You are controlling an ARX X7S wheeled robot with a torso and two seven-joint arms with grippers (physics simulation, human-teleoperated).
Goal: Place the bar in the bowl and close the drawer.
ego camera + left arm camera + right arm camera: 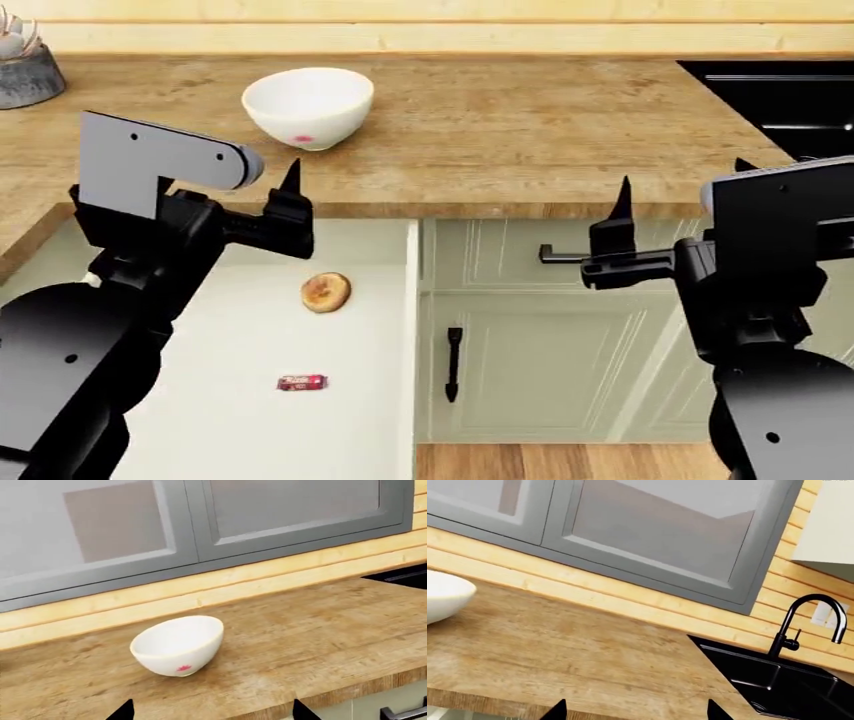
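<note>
In the head view the drawer (pixel 254 400) fills the lower left, pulled fully out, so its smooth cream-green floor is open to reach from above. A pastry (pixel 324 292), flat, round and golden-brown with a darker centre, lies on that floor at centre left. The small red wrapped bar (pixel 302 383) lies nearer the lower edge. Above the drawer, the left pincer (pixel 267 215) and right pincer (pixel 654 225) hang level with the counter's edge, each spread open and holding nothing. Further back, upper centre-left, the glossy white bowl (pixel 308 105) stands upright on the grained wooden counter (pixel 534 120), ready to receive the bar.
</note>
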